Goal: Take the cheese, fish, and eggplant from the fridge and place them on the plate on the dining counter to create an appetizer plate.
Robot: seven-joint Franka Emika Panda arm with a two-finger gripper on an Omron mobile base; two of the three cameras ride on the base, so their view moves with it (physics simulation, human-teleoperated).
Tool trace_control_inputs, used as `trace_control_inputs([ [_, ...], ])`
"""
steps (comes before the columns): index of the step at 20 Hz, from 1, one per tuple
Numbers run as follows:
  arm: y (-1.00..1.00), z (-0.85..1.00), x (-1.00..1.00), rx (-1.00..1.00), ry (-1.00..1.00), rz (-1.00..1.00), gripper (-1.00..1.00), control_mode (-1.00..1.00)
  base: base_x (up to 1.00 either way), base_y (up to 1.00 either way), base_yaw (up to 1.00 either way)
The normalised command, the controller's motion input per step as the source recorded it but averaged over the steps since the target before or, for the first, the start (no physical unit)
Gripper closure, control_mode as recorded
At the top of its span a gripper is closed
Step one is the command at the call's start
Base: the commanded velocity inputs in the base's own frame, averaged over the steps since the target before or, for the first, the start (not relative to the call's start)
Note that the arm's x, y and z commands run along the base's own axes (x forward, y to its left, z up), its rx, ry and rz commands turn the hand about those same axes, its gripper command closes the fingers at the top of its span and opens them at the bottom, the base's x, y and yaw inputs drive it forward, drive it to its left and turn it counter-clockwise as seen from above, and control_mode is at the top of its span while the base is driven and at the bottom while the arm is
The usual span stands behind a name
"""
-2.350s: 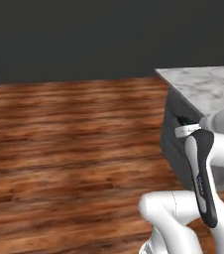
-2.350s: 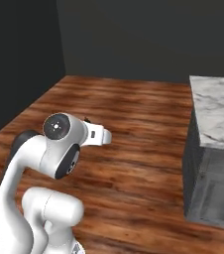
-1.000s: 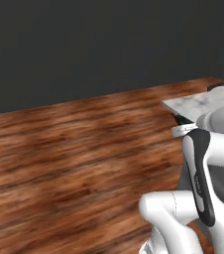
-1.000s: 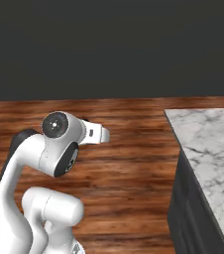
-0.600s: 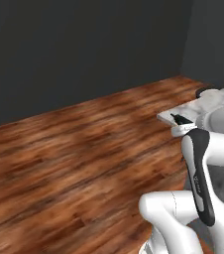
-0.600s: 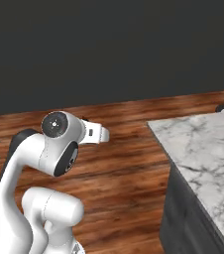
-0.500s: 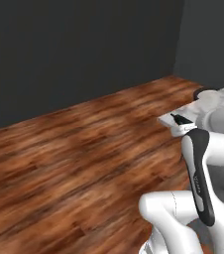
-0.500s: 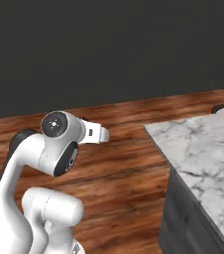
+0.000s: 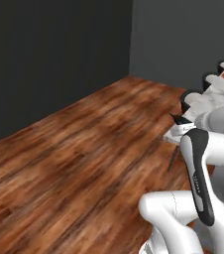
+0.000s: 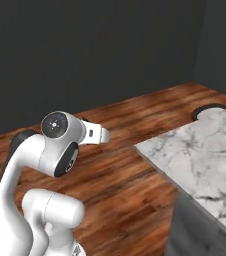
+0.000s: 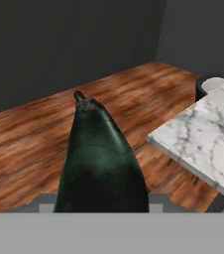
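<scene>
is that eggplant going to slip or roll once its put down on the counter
Probably somewhat slippery: the eggplant has a glossy dark skin with a sheen. Its rounded body tapering to a stem end suggests it may roll or rock on the flat marble dining counter. It looks firm, holding its shape with no sag.

A: Where's the eggplant (image 11: 101, 163) in the hand view?
B: Rising from six o'clock, tip toward twelve, over the floor (image 11: 44, 134)

A: And the table (image 11: 208, 141)?
B: At three o'clock of the eggplant, apart from it, a stool (image 11: 210, 85) behind its far corner
</scene>
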Motion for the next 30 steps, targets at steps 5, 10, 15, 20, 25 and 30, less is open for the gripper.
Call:
trace_control_inputs([
  [5, 0.00, 0.00, 0.00, 0.00, 0.00, 0.00, 1.00, 1.00, 1.00, 0.75, -0.52],
  [10, 0.00, 0.00, 0.00, 0.00, 0.00, 0.00, 1.00, 1.00, 1.00, 0.83, -0.53],
  [15, 0.00, 0.00, 0.00, 0.00, 0.00, 0.00, 1.00, 1.00, 1.00, 0.80, -0.53],
  [20, 0.00, 0.00, 0.00, 0.00, 0.00, 0.00, 1.00, 1.00, 1.00, 0.80, -0.56],
  [25, 0.00, 0.00, 0.00, 0.00, 0.00, 0.00, 1.00, 1.00, 1.00, 0.75, -0.58],
  [30, 0.00, 0.00, 0.00, 0.00, 0.00, 0.00, 1.00, 1.00, 1.00, 0.76, -0.59],
])
